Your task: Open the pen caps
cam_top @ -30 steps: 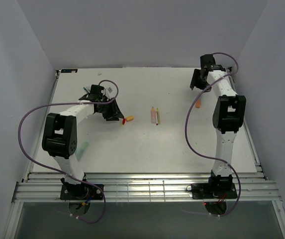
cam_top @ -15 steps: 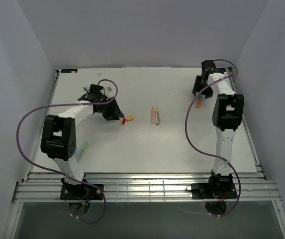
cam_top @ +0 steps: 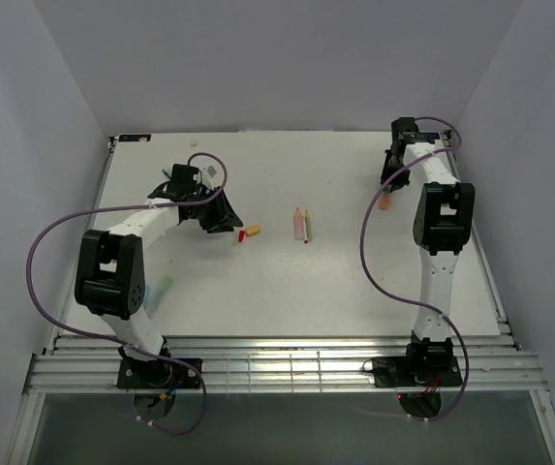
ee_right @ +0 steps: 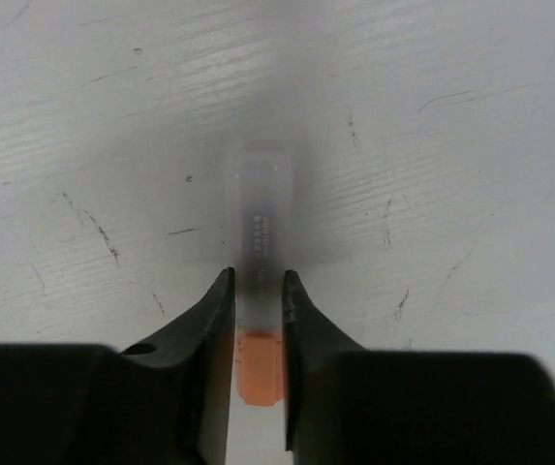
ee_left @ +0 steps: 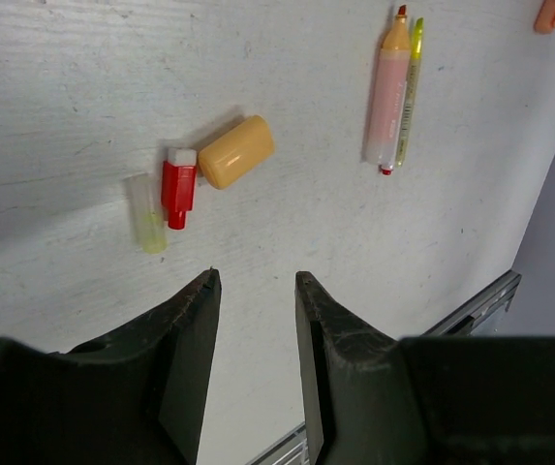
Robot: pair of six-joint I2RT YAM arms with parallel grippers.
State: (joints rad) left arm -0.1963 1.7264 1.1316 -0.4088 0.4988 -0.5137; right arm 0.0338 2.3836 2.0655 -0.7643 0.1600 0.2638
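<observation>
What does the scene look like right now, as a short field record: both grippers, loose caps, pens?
left gripper: open, nothing between the jaws, above the table just short of the loose caps
right gripper: closed on the orange-ended pen, jaws against both its sides
loose caps: pale yellow cap, red cap, orange cap, grouped close together
other pens: pink highlighter and slim yellow pen, side by side

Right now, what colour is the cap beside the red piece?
Pale orange cap; left wrist view.
</observation>
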